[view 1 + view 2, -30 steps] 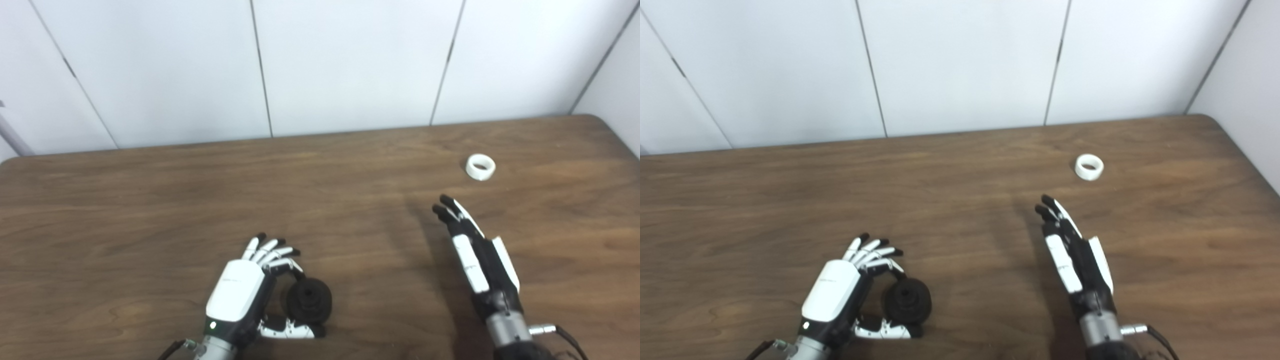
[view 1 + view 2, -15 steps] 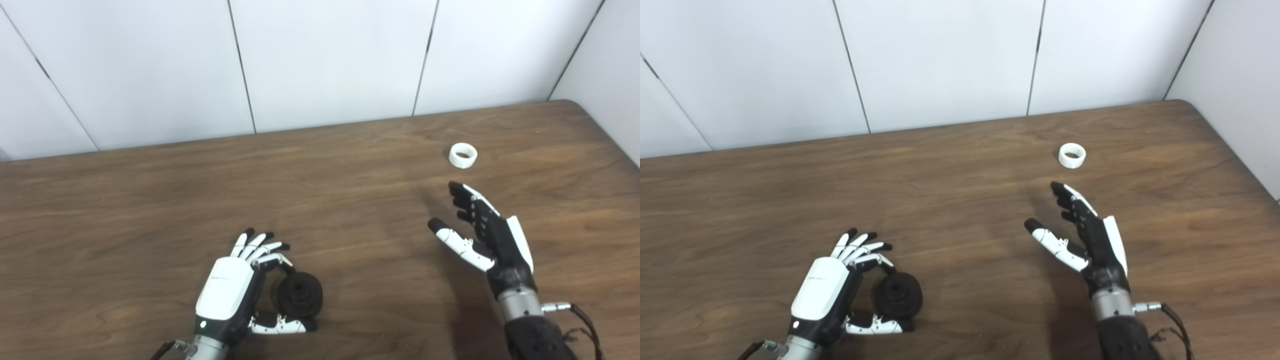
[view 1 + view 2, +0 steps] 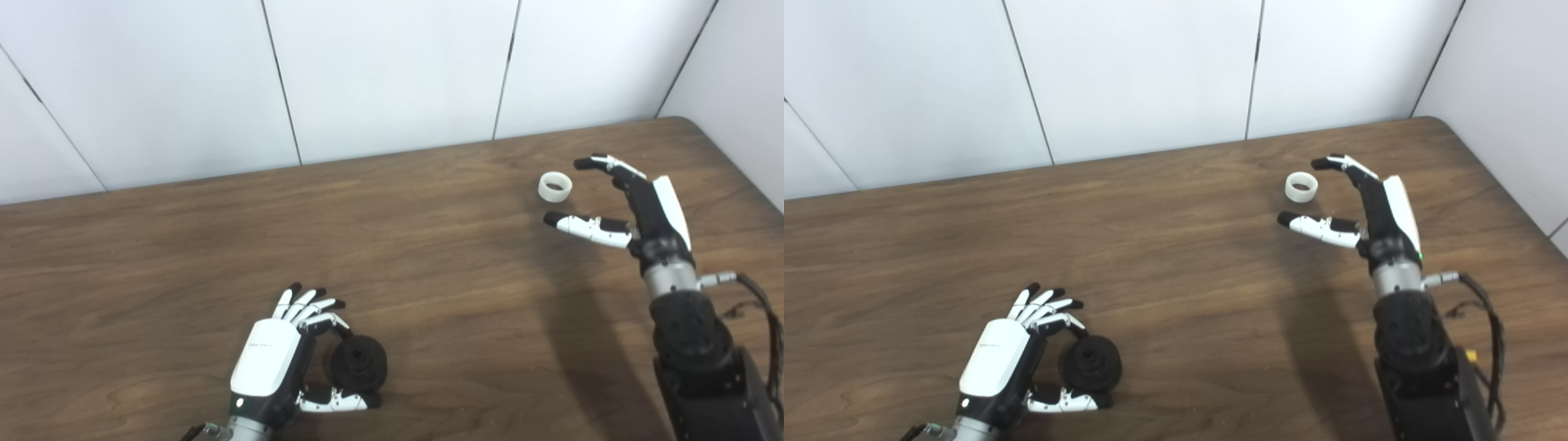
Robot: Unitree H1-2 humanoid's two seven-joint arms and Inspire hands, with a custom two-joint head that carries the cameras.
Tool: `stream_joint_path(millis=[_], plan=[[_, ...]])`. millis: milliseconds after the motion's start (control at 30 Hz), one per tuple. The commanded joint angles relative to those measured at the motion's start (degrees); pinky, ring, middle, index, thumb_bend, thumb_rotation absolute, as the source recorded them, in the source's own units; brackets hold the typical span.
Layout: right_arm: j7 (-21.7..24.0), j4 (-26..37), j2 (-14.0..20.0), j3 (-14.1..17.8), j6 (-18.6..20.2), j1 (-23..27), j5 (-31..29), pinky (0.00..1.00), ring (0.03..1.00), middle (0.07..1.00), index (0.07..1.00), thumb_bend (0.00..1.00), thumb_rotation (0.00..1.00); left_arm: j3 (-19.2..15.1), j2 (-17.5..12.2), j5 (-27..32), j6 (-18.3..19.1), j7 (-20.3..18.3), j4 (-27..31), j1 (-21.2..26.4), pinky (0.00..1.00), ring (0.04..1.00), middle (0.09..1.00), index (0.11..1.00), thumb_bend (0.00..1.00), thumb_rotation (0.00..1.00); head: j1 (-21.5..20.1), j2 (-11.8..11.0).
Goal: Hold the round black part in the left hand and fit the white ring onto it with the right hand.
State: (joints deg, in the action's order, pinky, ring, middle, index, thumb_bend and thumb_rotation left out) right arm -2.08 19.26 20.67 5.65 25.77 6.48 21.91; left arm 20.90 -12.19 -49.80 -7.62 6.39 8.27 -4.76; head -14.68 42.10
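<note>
Near the far right corner of the table (image 3: pixel 184 233), the white ring (image 3: pixel 555 186) lay flat on the wood, its bore facing up. The right hand (image 3: pixel 637 205) had travelled forward from mid-table over the preceding second and now stood just beside the ring on its right. Its fingers (image 3: pixel 603 163) were extended past the ring's far side and its thumb (image 3: pixel 582 224) was spread wide on the near side. The hand was fully open and held nothing, and no contact with the ring was visible. The camera view had also shifted rightward over the same interval, so the ring's apparent drift in the picture was not a movement of the ring.

At the near edge, left of centre, the left hand (image 3: pixel 272 361) remained curled around the round black part (image 3: pixel 359 364), thumb against its near side and index fingertip at its far side, with the part resting at table level. That grasp appeared unchanged.

Assessment: the holding half of the task was in place and the ring pickup was imminent but not begun. The ring sat between thumb and fingers, so closing and lowering looked to be the next requirement. A shallow pinch might push the ring away.
</note>
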Motion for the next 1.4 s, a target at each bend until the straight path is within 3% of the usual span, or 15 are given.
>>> stream_joint_path(millis=[0, 167, 333, 500, 767, 1133, 1367], plan=[[0.1, -0.3, 1.7, -0.3, 0.0, 2.9, 2.3, 0.86, 0.888, 0.875, 0.692, 0.78, 0.22, 0.0, -0.5, 0.3, -1.3, 0.9, -2.9, -0.9, 1.00, 0.901, 0.797, 0.485, 0.52, 0.05, 0.0, 0.1], [-0.7, -8.6, 4.0, -1.4, -2.8, 7.2, 4.9, 0.86, 0.884, 0.840, 0.688, 0.81, 0.21, -0.1, -0.8, 0.3, -1.2, 0.8, -2.6, -1.0, 1.00, 0.904, 0.796, 0.485, 0.52, 0.05, -0.9, -0.1], [-0.4, -14.7, 5.7, -2.3, -2.6, 11.3, 6.3, 0.90, 0.919, 0.876, 0.701, 0.84, 0.22, -0.3, -1.0, 0.8, -1.1, 0.2, -2.0, -1.3, 1.00, 0.902, 0.797, 0.485, 0.52, 0.05, -1.4, -0.3], [-0.6, -21.7, 7.9, -4.6, -4.3, 15.4, 8.2, 0.86, 0.915, 0.872, 0.694, 0.84, 0.21, -0.5, -1.0, 1.2, -1.6, 0.3, -2.0, -1.5, 1.00, 0.897, 0.795, 0.485, 0.52, 0.05, -1.6, -0.4], [0.8, -29.6, 9.2, -6.7, -2.2, 21.4, 8.9, 0.89, 0.945, 0.903, 0.736, 0.86, 0.23, -0.5, -0.9, 0.8, -1.3, 0.3, -1.6, -1.8, 1.00, 0.892, 0.791, 0.485, 0.52, 0.05, -2.2, -0.9], [6.5, -34.2, 12.5, -11.7, 0.4, 25.1, 10.6, 1.00, 1.000, 0.957, 0.768, 0.88, 0.31, -0.8, -0.8, 1.1, -1.3, 0.0, -1.1, -2.3, 1.00, 0.897, 0.793, 0.485, 0.52, 0.05, -2.1, -0.9], [6.8, -36.3, 12.7, -12.8, 0.7, 25.9, 11.4, 1.00, 1.000, 0.956, 0.747, 0.92, 0.25, -0.8, -0.7, 0.9, -1.0, -0.1, -0.9, -2.4, 1.00, 0.898, 0.795, 0.485, 0.52, 0.05, -1.9, -0.8]])
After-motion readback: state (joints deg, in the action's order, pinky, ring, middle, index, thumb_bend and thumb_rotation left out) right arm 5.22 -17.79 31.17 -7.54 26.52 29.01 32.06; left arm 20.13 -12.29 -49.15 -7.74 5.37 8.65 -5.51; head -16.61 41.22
